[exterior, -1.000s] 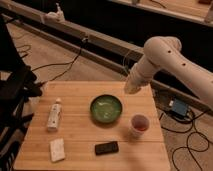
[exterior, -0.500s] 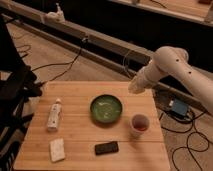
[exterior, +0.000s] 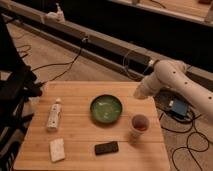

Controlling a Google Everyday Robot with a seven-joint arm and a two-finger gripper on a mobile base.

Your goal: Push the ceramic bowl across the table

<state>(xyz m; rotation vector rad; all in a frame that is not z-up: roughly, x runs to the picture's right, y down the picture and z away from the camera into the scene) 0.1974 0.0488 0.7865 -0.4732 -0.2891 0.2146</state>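
The green ceramic bowl sits upright near the middle of the light-wood table. It is glossy with a pale sheen inside. My white arm reaches in from the right. My gripper hangs at the table's far right edge, to the right of the bowl and a little behind it, apart from it. It holds nothing that I can see.
A small clear cup of reddish liquid stands right of the bowl. A black phone, a white block and a white bottle lie nearer the front and left. A black chair stands left; cables and a blue box are on the floor.
My arm has dropped lower and shifted right, bringing the gripper down toward the table's far right edge. The bowl and other items have not moved.
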